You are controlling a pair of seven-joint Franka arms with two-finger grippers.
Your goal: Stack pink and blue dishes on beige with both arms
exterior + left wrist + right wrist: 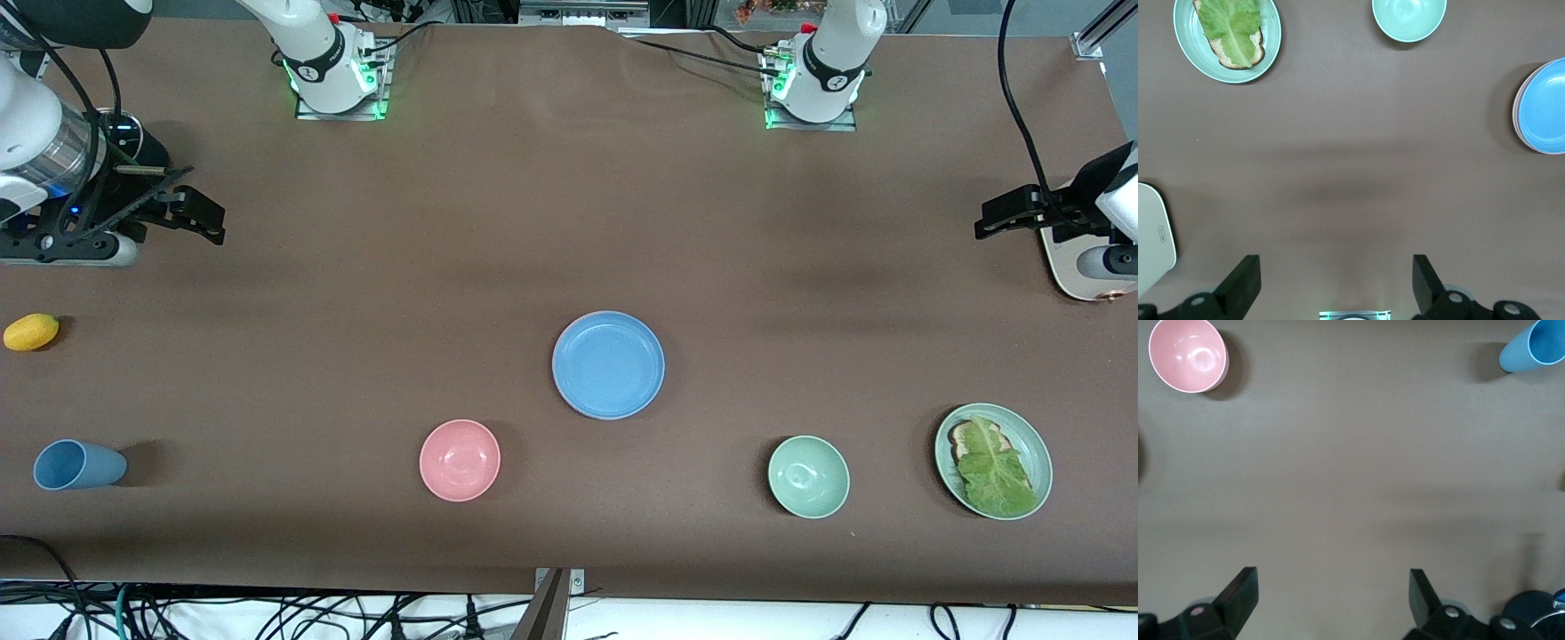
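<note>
Right gripper (213, 222) hangs over the table's right-arm end, in the upper part of the front view, fingers apart and empty. At mid-frame the blue plate (608, 364) lies on top, with a pinkish rim (1516, 113) under it; the beige one cannot be made out. Left gripper (985, 224) hangs over the left-arm end, spread and empty. Stacking looks finished, so probably no further move is needed.

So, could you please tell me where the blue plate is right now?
In the front view the blue plate tops a stack near the table's middle, farther from the camera than the pink bowl and pale green bowl.
</note>
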